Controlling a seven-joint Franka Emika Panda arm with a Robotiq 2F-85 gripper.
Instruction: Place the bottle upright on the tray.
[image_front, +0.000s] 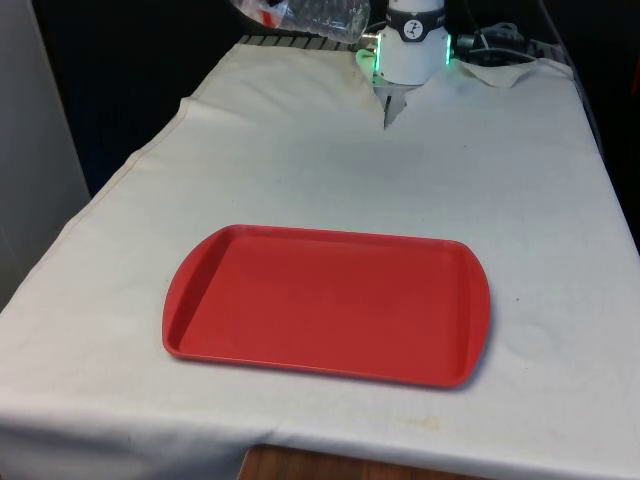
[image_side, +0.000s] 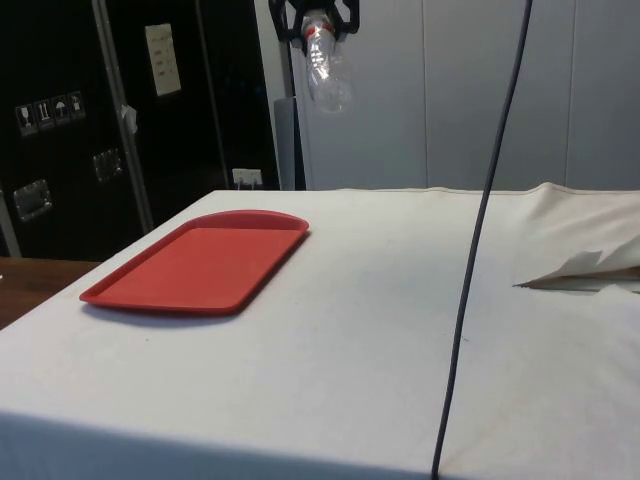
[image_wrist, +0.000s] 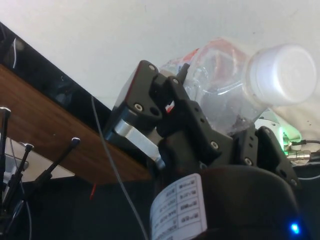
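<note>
Bottle (image_side: 325, 70) hanging high above the surface (image_side: 400, 330), clear plastic, seemingly empty, with a white cap (image_wrist: 282, 75) and a red-printed label. In the side view it is pointing down from the hand (image_side: 318, 18); in the front view it is lying almost level at the 12 o'clock edge of the picture, well up and away from the tray (image_front: 327, 303).

The hand is clamping the bottle across its upper body, near the label; in the wrist view one black finger (image_wrist: 145, 107) is pressing against the crinkled wall. Judging by that thin, creased plastic, it is looking very light and soft: it should give under a hard squeeze and could slip or swivel in the grip. A hold nearer the stiffer shoulder or neck would likely be steadier.

Red tray lying flat and bare on the white cloth, with nothing beside it. The bottle is needing to come down base-first; being so light, it may topple on release.
</note>
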